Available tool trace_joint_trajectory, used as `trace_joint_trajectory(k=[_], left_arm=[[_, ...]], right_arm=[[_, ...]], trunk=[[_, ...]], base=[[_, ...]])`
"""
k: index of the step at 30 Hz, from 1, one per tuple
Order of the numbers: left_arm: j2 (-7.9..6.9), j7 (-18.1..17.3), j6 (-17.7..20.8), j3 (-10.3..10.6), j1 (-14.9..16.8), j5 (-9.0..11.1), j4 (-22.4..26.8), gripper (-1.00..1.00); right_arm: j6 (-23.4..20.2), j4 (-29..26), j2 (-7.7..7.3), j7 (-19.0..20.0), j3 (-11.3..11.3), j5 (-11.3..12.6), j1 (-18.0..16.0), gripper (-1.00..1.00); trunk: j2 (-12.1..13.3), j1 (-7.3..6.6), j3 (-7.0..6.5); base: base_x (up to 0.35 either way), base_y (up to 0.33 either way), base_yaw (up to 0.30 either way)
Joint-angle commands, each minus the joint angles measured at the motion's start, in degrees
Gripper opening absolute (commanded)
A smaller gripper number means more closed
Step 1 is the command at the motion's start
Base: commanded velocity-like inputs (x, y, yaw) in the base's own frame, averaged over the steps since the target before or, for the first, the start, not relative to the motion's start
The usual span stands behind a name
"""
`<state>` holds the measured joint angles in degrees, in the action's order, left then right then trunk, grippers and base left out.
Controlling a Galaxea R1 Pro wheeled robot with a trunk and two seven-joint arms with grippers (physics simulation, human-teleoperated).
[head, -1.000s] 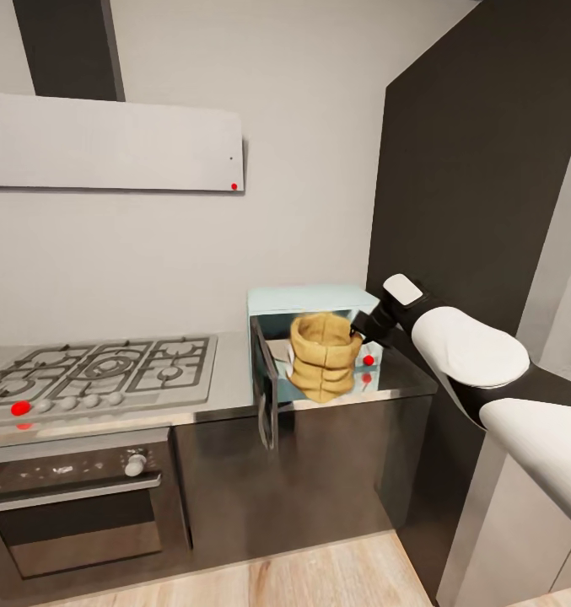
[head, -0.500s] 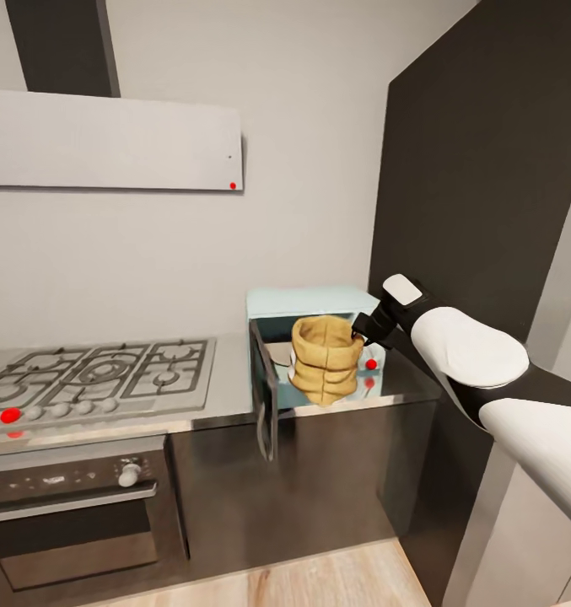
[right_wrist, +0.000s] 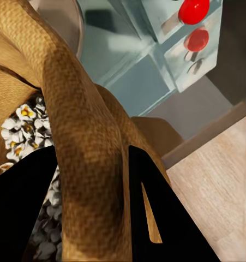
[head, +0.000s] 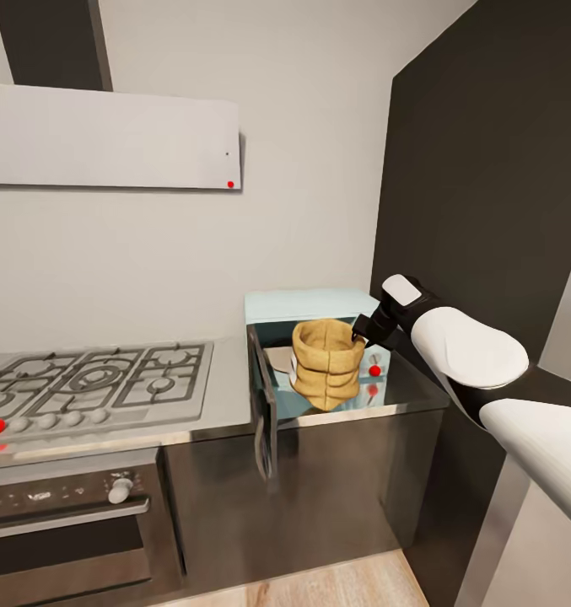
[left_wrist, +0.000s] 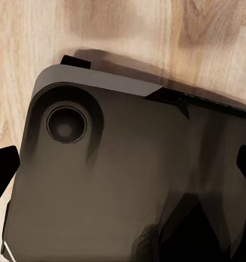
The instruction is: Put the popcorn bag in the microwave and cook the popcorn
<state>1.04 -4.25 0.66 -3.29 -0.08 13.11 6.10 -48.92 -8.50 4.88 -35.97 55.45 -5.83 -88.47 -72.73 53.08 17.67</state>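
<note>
The right arm's smooth white rounded shells (head: 471, 350) meet at black joints, ending in a small white cap (head: 401, 289) and black wrist. A dark grey rounded base plate (left_wrist: 123, 180) bears a round recess (left_wrist: 66, 124).

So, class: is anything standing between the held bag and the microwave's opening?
Nothing visible. The right gripper holds the bag by its rim just in front of the microwave. The door is swung wide open to the side, clear of the opening.
</note>
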Motion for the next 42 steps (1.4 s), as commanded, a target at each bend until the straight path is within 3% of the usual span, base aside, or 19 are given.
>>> trace_joint_trajectory(k=[1, 13, 20, 42], left_arm=[[0.01, -0.2, 0.1, -0.3, 0.0, 0.3, 0.0, 1.0], [0.01, -0.2, 0.1, -0.3, 0.0, 0.3, 0.1, 1.0], [0.01, -0.2, 0.1, -0.3, 0.0, 0.3, 0.1, 1.0], [0.0, -0.2, 0.1, -0.3, 0.0, 0.3, 0.1, 1.0]], right_arm=[[1.0, -0.3, 0.05, 0.0, 1.2, 0.2, -0.1, -1.0], [0.8, 0.5, 0.04, -0.1, 0.9, 0.1, 0.0, -1.0], [-0.9, 0.7, 0.13, -3.2, 0.9, 0.2, -0.1, -1.0], [-0.1, 0.7, 0.13, -3.3, 1.0, 0.2, 0.0, -1.0]], trunk=[[0.0, 0.0, 0.05], [0.0, 0.0, 0.05], [0.0, 0.0, 0.05], [0.0, 0.0, 0.05]], base=[[0.006, 0.0, 0.0], [0.0, 0.0, 0.0], [0.0, 0.0, 0.0], [0.045, 0.0, 0.0]])
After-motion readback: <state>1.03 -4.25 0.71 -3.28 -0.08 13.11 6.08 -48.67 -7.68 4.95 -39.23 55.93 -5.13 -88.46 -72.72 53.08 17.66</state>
